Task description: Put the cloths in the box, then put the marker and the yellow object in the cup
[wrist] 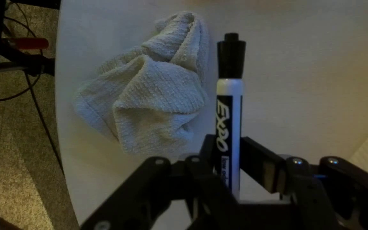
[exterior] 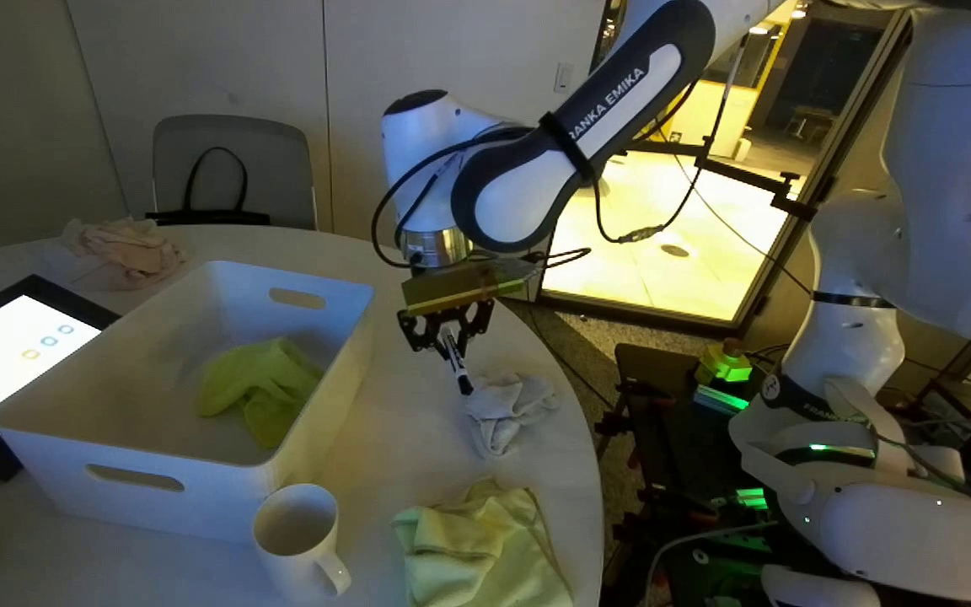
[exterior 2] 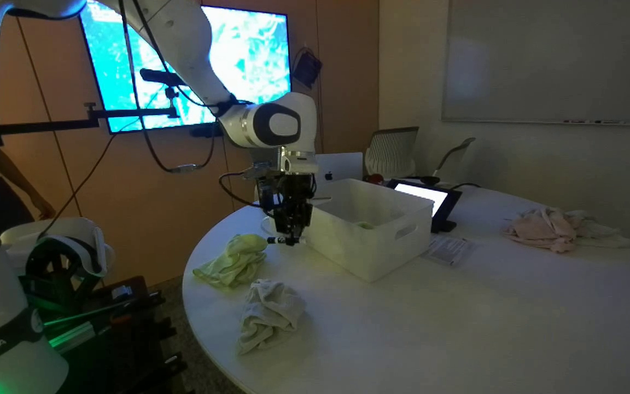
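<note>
Clearly, the gripper had the marker pinched in its jaws, over the table. The green cloth lay in the box, the grey cloth and pale cloth outside it, the cup just beside.

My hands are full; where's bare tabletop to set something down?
In an exterior view, the near tabletop, bordered by the grey cloth, box and pink heap, is bare. Crowded: around the cup, with box and pale green cloth close; gripper and marker hang nearby.

We have dim light; the tablet and TV glare, the far floor glows yellow, up close the gripper blurs.
</note>
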